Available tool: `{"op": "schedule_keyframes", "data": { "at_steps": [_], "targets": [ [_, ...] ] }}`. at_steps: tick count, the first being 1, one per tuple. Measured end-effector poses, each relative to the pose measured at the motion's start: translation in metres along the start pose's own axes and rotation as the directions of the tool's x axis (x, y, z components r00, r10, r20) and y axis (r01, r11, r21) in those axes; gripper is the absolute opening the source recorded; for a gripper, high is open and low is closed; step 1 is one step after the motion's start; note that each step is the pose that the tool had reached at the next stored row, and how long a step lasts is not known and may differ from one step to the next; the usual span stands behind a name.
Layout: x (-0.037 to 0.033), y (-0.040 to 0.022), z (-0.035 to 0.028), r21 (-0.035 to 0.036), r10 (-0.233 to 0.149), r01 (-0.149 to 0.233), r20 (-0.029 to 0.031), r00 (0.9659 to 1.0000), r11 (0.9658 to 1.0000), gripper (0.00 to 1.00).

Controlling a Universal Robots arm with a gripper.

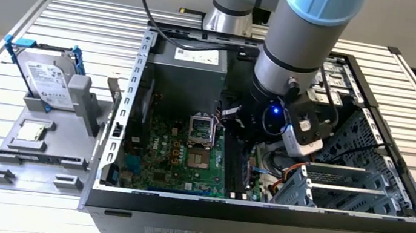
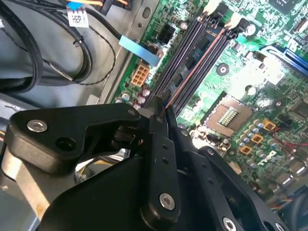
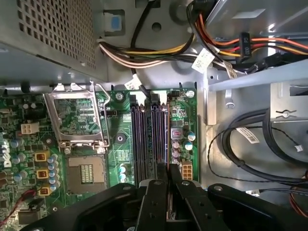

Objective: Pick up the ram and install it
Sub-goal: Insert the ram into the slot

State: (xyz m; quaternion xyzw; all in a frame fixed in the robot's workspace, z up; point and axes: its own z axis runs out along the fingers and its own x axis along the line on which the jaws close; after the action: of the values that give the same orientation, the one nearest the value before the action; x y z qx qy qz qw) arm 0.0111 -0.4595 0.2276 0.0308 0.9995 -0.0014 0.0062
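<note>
Pincer [image 3: 168, 179] lowered inside open computer case [image 1: 260, 212], fingers closed edge-on upon ram [image 2: 192, 65], which is lined up along motherboard's memory slots [image 3: 150, 139]. Cable bundles [image 3: 250, 144] and drive cage wall seen close alongside. Case laid on slatted bench [image 1: 8, 204].

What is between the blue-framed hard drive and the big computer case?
In the exterior view, a gray upright block stands between the hard drive and the computer case.
</note>
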Motion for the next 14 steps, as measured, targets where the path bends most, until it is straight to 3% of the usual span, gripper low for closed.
{"op": "schedule_keyframes", "data": {
  "at_steps": [5,9,14],
  "targets": [
    [-0.0001,-0.0015,0.0003,-0.0014,-0.024,0.024,-0.0001,0.9997,0.9997,0.00],
    [-0.0003,-0.0037,0.0004,-0.0246,-0.028,0.028,-0.0009,0.9996,0.9993,0.00],
    [-0.0003,-0.0044,0.0005,-0.0280,-0.028,0.028,-0.0011,0.9996,0.9992,0.00]
  ]
}}
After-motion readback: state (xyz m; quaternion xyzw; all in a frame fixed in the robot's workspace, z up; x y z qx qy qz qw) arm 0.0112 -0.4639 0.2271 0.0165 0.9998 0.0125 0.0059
